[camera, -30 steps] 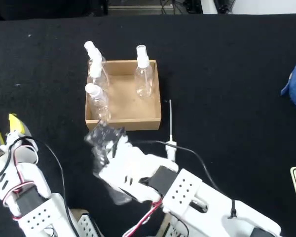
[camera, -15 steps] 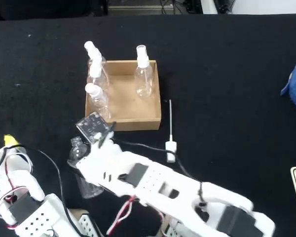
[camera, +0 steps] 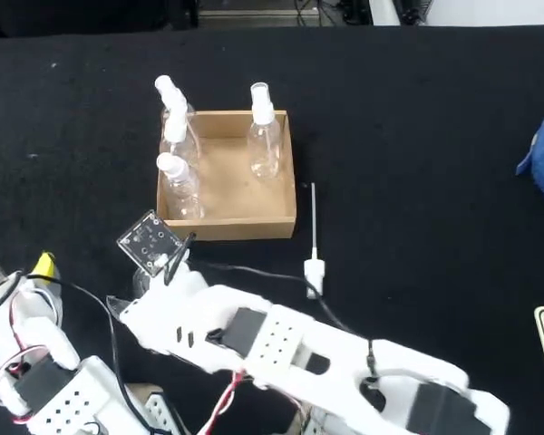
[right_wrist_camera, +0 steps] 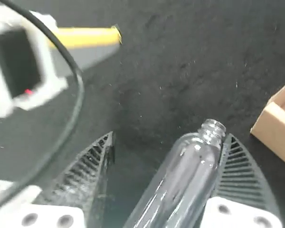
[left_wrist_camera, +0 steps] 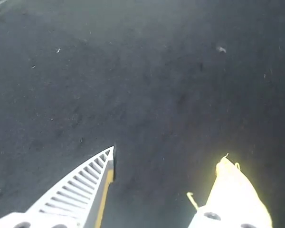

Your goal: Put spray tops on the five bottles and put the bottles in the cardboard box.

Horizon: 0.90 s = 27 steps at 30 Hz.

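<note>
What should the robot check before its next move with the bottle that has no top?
1. Bottle between the right gripper's fingers: ok, though it touches just one finger.
2. Right gripper shut on the bottle: not ok, it is open.
3. Spray top on this bottle: not ok, the neck is bare.
4. Spare spray top easy to reach: ok, it lies on the table beside the cardboard box.
5. Left gripper free to help: ok, open and holding nothing.
6. Room in the box: ok, bare floor shows.
</note>
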Tool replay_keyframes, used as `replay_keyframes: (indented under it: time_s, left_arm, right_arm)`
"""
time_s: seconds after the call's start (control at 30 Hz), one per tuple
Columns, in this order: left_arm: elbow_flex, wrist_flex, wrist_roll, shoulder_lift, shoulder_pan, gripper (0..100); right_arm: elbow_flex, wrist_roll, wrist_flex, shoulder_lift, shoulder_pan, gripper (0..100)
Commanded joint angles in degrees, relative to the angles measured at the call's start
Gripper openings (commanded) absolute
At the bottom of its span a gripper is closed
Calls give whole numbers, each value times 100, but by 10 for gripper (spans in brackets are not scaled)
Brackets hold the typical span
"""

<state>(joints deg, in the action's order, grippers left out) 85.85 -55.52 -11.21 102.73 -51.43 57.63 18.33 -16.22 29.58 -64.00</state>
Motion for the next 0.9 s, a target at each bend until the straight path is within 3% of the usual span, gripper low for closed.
replay_keyframes:
  time_s: [0.0,0.2,0.37,0.5,0.63,0.87]
  left_arm:
    - [-400,-308,-308,-53,40,202]
    - [-778,-862,-949,-62,347,204]
    - [-1182,-1451,-1284,-176,866,205]
    - [-1657,-1477,-1284,-1090,1182,205]
    - [-2308,-1530,-1301,-2716,1684,205]
    - [-3785,-2998,-1459,-4519,2721,206]
  right_arm:
    - [-470,-193,-809,857,264,305]
    - [-488,-1477,-3121,2255,1327,303]
    - [-497,-2031,-4448,3248,2936,194]
    - [-453,-2576,-5152,3609,4325,146]
    - [-330,-2708,-5424,3635,5433,153]
    - [708,-2708,-4686,3635,6558,153]
